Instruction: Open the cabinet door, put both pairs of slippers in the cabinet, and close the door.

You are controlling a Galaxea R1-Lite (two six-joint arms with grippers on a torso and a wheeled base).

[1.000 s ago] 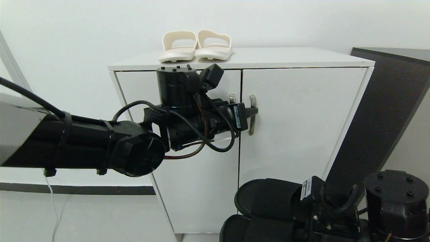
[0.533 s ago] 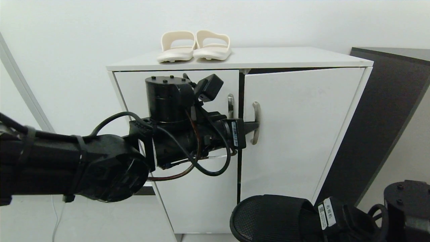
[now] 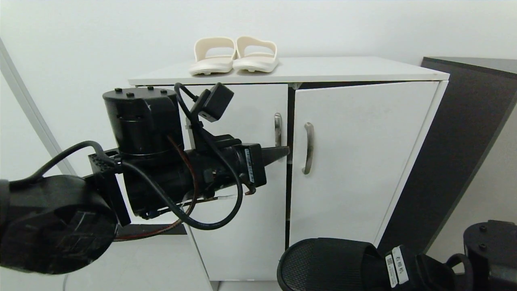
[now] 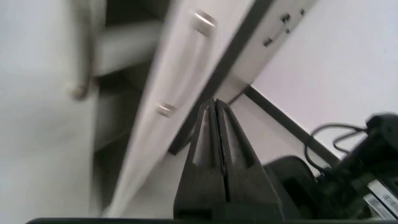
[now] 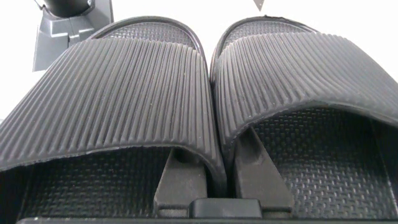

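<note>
While the left gripper (image 3: 284,151), closed and empty, faces the ajar door (image 3: 355,153), the white-labelled right gripper (image 5: 217,169) clamps black slippers (image 3: 323,262).

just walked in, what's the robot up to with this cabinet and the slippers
The right cabinet door stands slightly ajar. The left gripper, shut and empty, sits at the gap between the doors, off the handle. The right gripper holds the black slippers low in front of that door. The cream slippers lie on the cabinet top.
</note>
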